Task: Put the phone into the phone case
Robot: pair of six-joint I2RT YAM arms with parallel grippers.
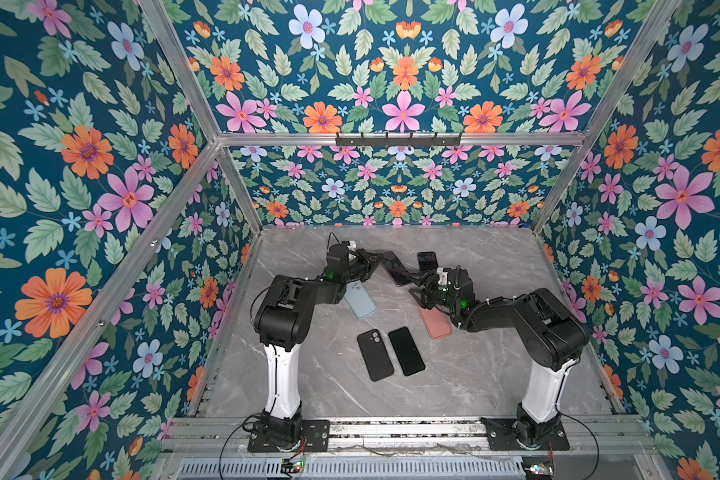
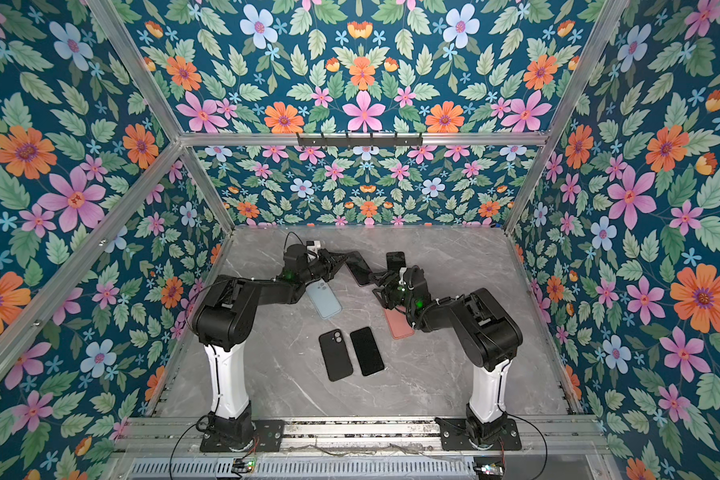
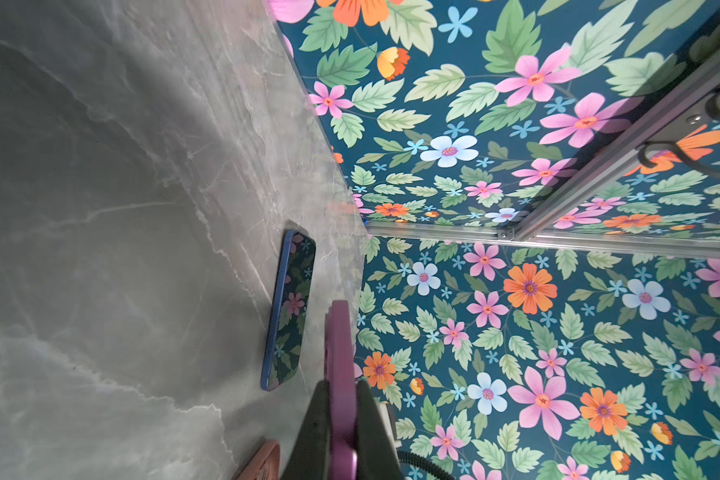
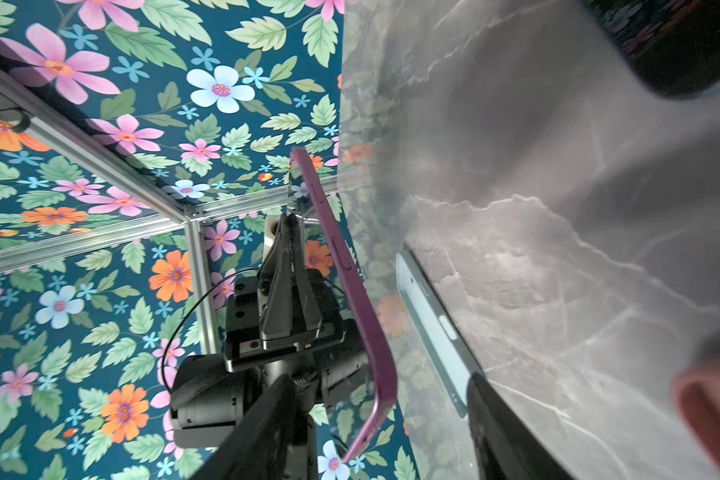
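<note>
A purple phone hangs tilted above the back of the marble table. My left gripper is shut on one end of it, and the purple edge sticks out between the fingers. My right gripper is open around the other end, with the phone's edge between the spread jaws and gaps on both sides. A light blue phone case lies on the table below, partly under the left arm.
A blue phone lies at the back. A pink case sits under the right arm. A black case and a black phone lie side by side nearer the front. Floral walls enclose the table.
</note>
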